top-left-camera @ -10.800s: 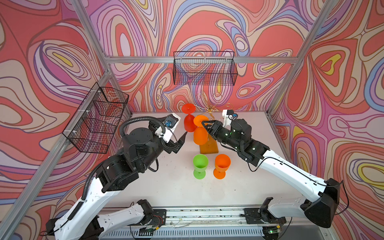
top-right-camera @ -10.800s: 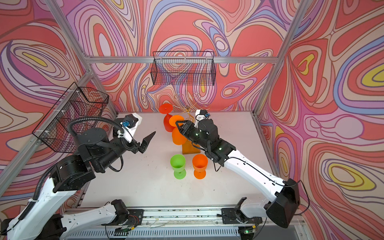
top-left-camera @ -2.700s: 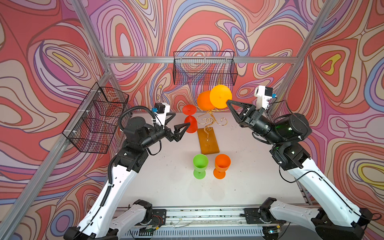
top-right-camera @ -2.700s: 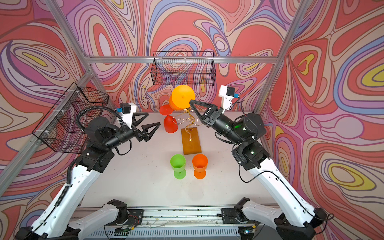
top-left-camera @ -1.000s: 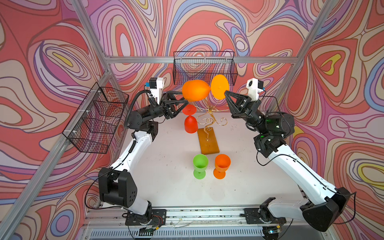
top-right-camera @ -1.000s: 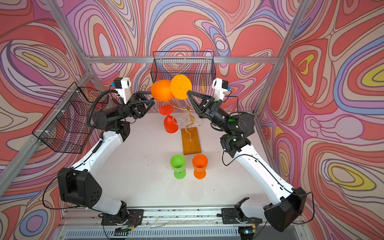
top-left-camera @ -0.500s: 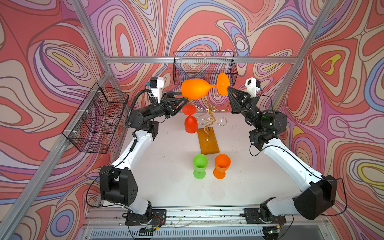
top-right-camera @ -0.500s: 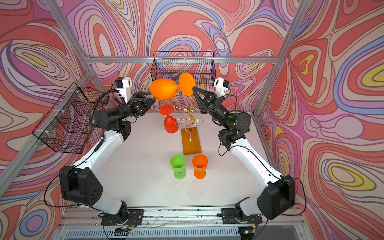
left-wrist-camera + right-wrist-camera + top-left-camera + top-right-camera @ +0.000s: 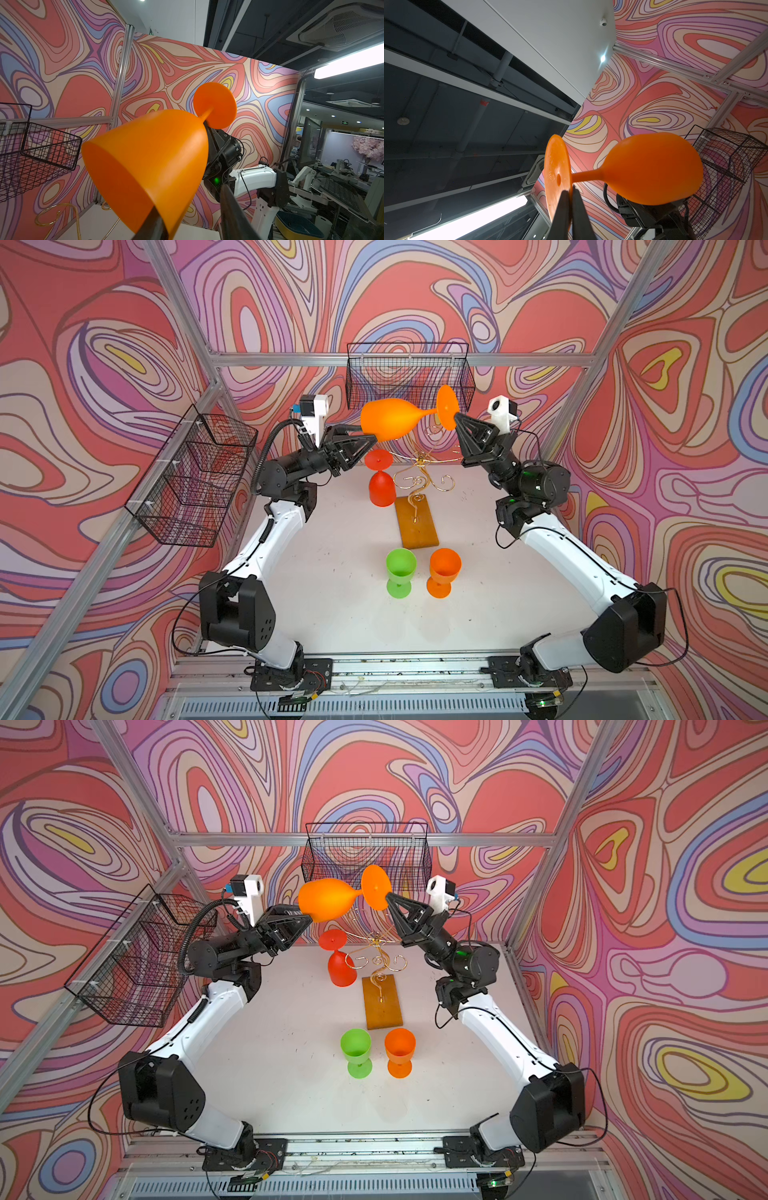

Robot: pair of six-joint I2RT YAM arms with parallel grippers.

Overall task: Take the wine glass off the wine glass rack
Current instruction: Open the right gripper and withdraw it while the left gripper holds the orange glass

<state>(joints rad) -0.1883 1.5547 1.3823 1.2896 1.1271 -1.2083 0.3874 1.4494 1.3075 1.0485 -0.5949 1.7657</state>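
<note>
My right gripper clamps the raised orange wine glass by its foot, my left gripper parted astride its rim — four glasses in all, one wine glass rack.

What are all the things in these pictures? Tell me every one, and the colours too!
held orange glass: one, orange, lying sideways in the air above the rack, between the two hands
red glass: one, red, upside down by the rack's wire arms, on the left in both top views
green glass: one, green, upright on the table in front of the rack
standing orange glass: one, orange, upright right beside the green glass
rack: one, gold wire on an orange-brown wooden base, mid-table
baskets: two, black wire, one on the back wall, one on the left wall
table: one, white
left hand: one, black, fingers apart at the held glass's bowl rim
right hand: one, black, pinching the held glass's foot
</note>
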